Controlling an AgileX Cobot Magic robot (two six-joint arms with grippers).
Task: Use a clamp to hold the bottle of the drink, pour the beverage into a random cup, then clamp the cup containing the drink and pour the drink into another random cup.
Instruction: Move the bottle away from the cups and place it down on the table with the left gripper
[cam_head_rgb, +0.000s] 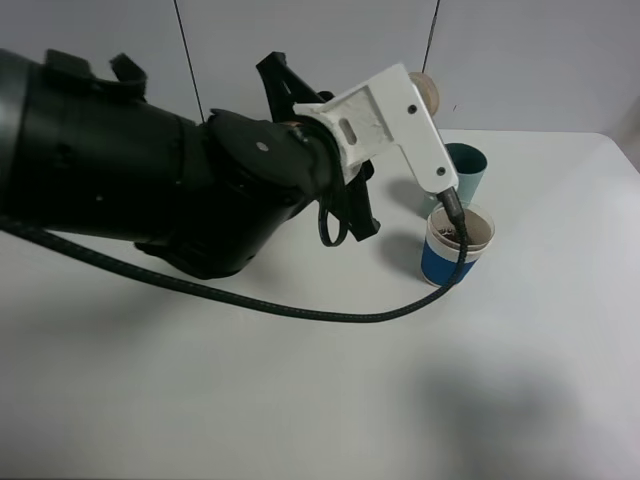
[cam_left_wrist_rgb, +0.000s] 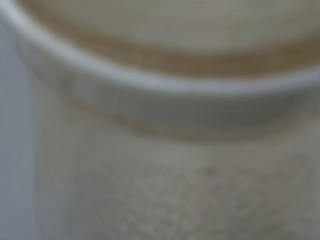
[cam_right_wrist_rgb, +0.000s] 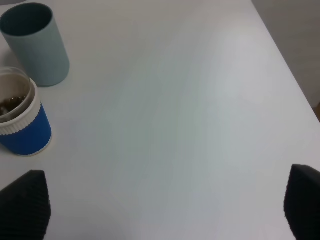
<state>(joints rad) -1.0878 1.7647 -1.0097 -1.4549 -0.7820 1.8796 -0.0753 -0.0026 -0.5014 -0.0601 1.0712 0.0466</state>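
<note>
Wide apart, right jaws (empty)

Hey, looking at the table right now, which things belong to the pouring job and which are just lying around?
Part of the job:
- blue-banded cup, brownish bits inside
- teal tumbler next to it

Just there:
- black cable trailing over the white table
- pale round thing behind the white camera bracket, too hidden to name
</note>
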